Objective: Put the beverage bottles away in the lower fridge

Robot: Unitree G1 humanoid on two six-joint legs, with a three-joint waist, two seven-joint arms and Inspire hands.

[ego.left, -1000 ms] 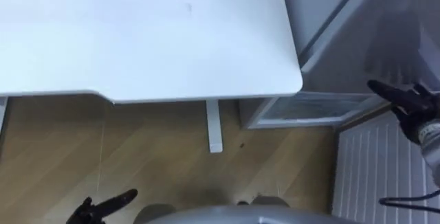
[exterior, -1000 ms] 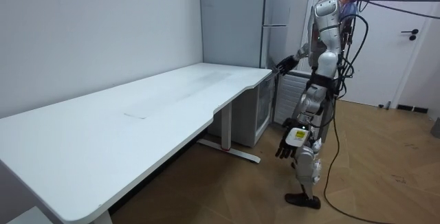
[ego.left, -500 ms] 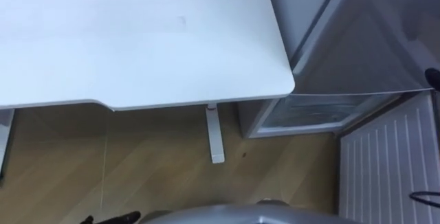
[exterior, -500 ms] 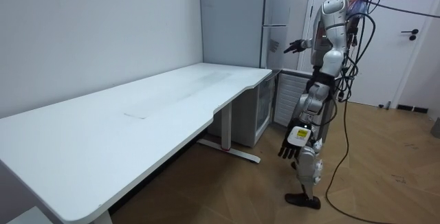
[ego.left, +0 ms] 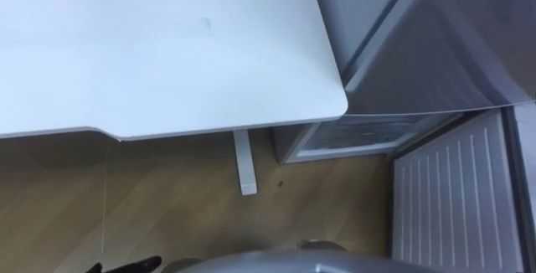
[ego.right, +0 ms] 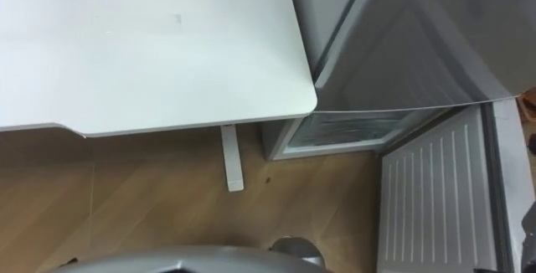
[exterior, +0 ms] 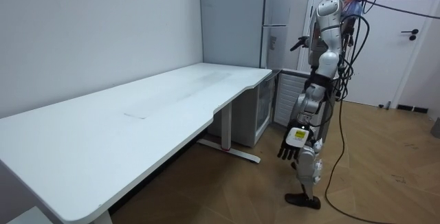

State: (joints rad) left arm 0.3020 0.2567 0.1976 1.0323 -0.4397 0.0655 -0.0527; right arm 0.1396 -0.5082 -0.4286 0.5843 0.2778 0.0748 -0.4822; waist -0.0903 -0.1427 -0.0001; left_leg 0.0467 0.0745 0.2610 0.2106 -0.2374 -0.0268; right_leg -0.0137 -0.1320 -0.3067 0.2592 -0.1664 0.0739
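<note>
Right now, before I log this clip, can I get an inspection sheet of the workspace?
surface: table, white top, nothing seen on it
job's things: no drinks seen; fridge grey, its lower door open, lower compartment exposed
clutter: nothing seen
hands: left hand hangs open beside the leg; right hand raised towards the fridge
cables: nothing seen apart from the robot's own
surroundings: wood floor, white wall, closed room door; robot stands at the table's long edge, near the fridge
</note>
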